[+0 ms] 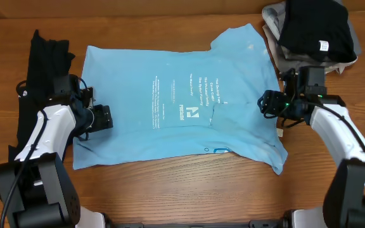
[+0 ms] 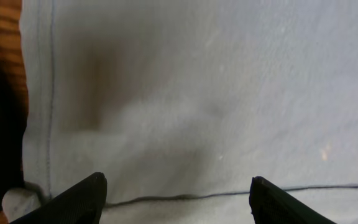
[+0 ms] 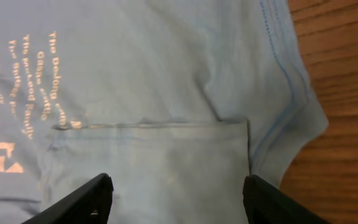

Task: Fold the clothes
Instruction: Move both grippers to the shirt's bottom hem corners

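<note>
Cloth covers the middle of the bench (image 1: 170, 190) overhead: a light blue T-shirt (image 1: 182, 101) lies flat, print up, with a black garment (image 1: 43, 57) along the left edge and a dark pile (image 1: 312, 31) at the far right corner. The left claw (image 1: 104, 118) sits at the shirt's left edge and the right claw (image 1: 266, 102) at its right edge.

Left wrist: the fingers are spread wide over the hem, holding nothing.

Right wrist: the fingers are spread wide above a folded-in flap, also empty.

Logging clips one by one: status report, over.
Left gripper, right gripper: jaws open, empty. Light blue T-shirt spread print-up on table. Nothing else on it; black garment beside it, left arm's side.
</note>
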Motion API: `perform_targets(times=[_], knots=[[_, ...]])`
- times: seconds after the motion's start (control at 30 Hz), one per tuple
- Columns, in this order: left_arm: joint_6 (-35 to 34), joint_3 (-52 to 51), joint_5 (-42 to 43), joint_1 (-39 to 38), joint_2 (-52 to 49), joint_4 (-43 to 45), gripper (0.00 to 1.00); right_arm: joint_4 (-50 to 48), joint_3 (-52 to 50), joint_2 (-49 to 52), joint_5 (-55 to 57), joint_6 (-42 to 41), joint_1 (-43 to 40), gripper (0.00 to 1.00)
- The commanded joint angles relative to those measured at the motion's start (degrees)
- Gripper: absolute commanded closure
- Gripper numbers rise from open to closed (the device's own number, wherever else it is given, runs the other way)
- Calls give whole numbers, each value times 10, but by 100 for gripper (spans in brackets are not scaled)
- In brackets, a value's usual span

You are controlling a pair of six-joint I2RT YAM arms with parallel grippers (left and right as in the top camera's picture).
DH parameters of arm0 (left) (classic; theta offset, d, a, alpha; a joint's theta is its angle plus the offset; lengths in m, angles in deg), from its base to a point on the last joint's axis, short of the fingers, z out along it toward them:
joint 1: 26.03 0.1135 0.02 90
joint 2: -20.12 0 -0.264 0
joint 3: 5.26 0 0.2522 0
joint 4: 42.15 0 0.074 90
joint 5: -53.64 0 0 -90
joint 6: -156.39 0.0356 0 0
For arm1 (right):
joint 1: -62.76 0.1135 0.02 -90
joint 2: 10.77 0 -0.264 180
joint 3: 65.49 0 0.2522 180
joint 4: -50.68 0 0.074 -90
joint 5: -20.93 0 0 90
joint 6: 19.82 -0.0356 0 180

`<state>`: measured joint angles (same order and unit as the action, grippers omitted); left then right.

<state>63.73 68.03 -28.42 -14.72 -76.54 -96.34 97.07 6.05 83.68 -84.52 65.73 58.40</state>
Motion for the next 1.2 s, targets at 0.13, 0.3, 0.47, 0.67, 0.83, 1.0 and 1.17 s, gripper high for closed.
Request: perform_targets(times=[0.13,0.3,0.47,0.67,0.83,1.0,1.17], knots=[[-1,-2,13,2,-2,3,24,-49,8,67,4,4,3,31],[-1,-2,13,2,-2,3,24,-76,8,86,20,3,3,34],[-1,-2,13,2,-2,3,24,-88,8,86,55,4,3,33],[-1,-2,13,2,-2,4,24,-88,8,86,60,4,3,37],[-1,-2,13,2,-2,7,24,-87,7,86,51,4,3,50],[-1,-2,13,2,-2,10,24,-83,7,86,51,4,3,57],[-1,-2,13,2,-2,13,24,-79,7,86,51,4,3,68]])
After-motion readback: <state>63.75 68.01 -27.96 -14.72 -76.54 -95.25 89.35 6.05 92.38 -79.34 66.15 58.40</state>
